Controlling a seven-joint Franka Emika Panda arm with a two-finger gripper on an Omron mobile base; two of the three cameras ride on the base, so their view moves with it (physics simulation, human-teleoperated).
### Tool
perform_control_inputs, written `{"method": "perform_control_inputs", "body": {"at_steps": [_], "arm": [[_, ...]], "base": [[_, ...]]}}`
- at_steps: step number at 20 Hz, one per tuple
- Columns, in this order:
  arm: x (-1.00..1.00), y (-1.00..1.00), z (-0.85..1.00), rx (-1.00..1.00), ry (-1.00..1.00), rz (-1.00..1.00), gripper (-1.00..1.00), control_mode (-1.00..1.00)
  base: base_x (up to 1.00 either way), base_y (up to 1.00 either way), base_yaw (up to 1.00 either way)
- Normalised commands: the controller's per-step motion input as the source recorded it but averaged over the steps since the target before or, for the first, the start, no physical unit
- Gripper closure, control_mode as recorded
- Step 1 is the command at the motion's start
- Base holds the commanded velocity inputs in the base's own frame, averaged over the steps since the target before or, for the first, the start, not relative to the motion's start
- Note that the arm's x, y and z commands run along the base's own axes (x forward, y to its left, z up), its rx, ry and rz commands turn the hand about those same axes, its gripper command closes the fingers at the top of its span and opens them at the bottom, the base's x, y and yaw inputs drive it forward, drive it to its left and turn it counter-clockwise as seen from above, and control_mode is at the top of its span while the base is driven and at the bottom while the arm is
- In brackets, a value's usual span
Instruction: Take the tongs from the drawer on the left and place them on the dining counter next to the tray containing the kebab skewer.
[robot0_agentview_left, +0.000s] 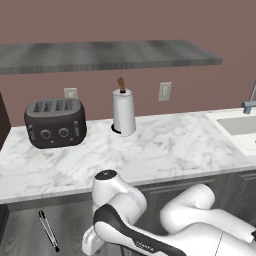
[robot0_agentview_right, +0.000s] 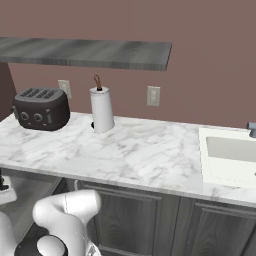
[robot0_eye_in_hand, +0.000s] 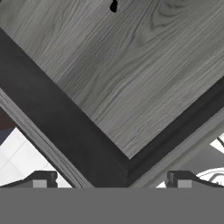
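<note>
drawer (robot0_agentview_left: 25, 225) open under counter's left end; tongs (robot0_agentview_left: 48, 230) lie inside nr its left edge. gripper (robot0_eye_in_hand: 112, 179) fingers wide, empty, over drawer's front corner.

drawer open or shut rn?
Open. The drawer is pulled out below the marble counter, its grey wood-grain floor exposed, with the tongs lying inside. The hand view looks down into a corner of it.

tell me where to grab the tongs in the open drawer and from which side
Grip the tongs across the slim silver mid-shaft, coming straight down from above. They lie flat on the drawer floor, running from upper left to lower right in the left base view, so the open tool should probably close across that line, clear of the black tip.
</note>
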Motion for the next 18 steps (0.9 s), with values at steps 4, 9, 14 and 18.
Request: {"method": "perform_control_inputs", "body": {"at_steps": [4,9,14,18], "arm": [[0.3,0.0,0.0,0.0,-0.03,-0.03,-1.0,-1.0],[0.24,0.0,0.0,0.0,-0.08,-0.06,-1.0,-1.0],[0.23,0.0,0.0,0.0,-0.11,-0.07,-1.0,-1.0],[0.22,0.04,0.0,0.0,-0.07,-0.09,-1.0,-1.0]], "base": [[0.0,0.0,0.0],[0.0,0.0,0.0],[0.0,0.0,0.0],[0.0,0.0,0.0]]}}
